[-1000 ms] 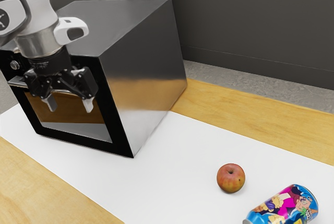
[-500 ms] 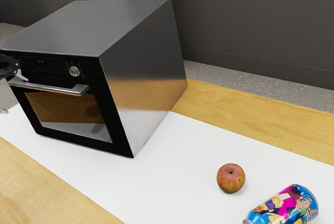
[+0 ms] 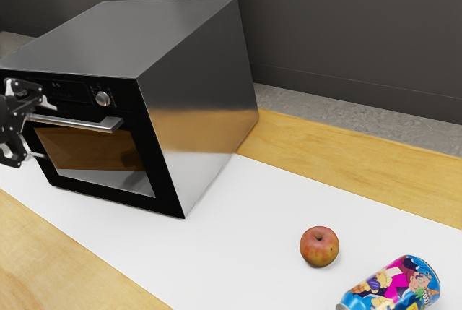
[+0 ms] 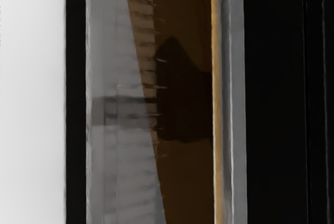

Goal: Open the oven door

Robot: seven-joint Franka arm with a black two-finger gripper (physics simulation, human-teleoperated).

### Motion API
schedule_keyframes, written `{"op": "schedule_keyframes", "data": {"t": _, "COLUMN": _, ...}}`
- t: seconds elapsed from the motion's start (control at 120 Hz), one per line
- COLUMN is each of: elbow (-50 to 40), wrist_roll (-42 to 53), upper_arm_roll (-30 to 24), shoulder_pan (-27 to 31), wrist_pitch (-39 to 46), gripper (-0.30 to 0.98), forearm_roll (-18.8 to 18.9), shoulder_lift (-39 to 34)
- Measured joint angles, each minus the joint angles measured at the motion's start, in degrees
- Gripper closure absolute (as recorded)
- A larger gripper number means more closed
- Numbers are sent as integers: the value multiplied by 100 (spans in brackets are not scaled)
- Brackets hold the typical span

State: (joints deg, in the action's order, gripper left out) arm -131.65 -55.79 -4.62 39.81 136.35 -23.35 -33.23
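In the exterior view my gripper (image 3: 49, 131) was at the front of the oven (image 3: 195, 108), by the end of the handle (image 3: 86, 123) farther from the knob (image 3: 103, 98). Its fingers stood wide apart, one higher than the bar and one lower, with nothing clamped between them. The door (image 3: 170, 198) was shut, its handle running across it above the glass (image 3: 86, 152). I could not tell from there whether the bar was deep enough between the pads to be caught. The apple (image 3: 319, 246) and the can (image 3: 393, 285) lay well apart from the work and called for no care. In the wrist view the bar ran straight between the glass and the dark control panel (image 4: 276, 98), and it looked nearer the edge of my reach than its middle, so I judged that a small shift toward the panel might be needed to centre it. The good way in, I thought, was square to the door, easing forward without bumping the glass, then closing evenly on the bar. After that the pull should follow the door's swing in an arc, slowly, since a straight tug could let the smooth metal slip free.
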Motion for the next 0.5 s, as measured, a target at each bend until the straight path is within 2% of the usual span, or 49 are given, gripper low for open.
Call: {"op": "schedule_keyframes", "data": {"t": 0.5, "elbow": 26, "wrist_roll": -634, "upper_arm_roll": -128, "shoulder_pan": 173, "wrist_pitch": 546, "gripper": 0, "forearm_roll": 177, "shoulder_lift": 441}}
